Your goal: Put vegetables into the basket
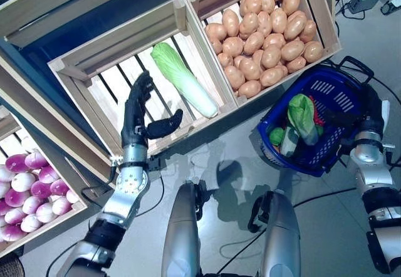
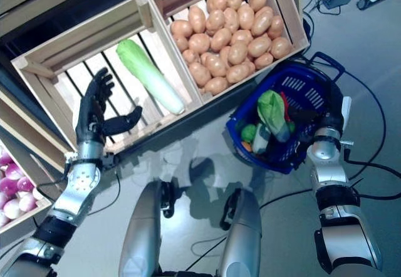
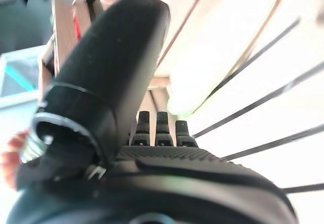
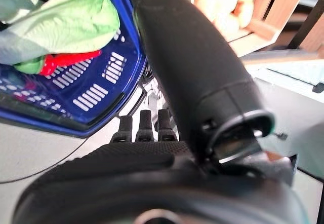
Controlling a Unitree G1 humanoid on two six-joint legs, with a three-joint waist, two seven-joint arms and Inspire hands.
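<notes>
1. Left eye view: no readable writing shows on the crates or the basket. The left hand [image 1: 139, 117] hangs over the slatted wooden crate [image 1: 100, 89], fingers straight and pointing into it, thumb spread wide to the side, holding nothing. A long green cabbage [image 1: 182, 76] lies in the same crate, just beside the fingers but apart from them. The next crate [image 1: 319, 14] is full of potatoes [image 1: 263, 39]. A third crate at the lower left holds purple and white turnips [image 1: 28, 192].
2. Right eye view: the blue basket [image 2: 313, 86] stands on the floor near the potato crate, tilted, with leafy greens [image 2: 274, 114] and other vegetables already inside. The right hand [image 2: 331, 111] sits at the basket's rim, where the black handle [image 2: 322, 57] meets it; its fingers are hidden there, so I cannot tell its grip.
3. Left wrist view: the left thumb stands clear, the fingers reach straight out above the crate slats, and the pale cabbage end shows past them.
4. Right wrist view: the blue basket wall, greens and something red inside show beyond the right hand; the fingertips are in sight.
</notes>
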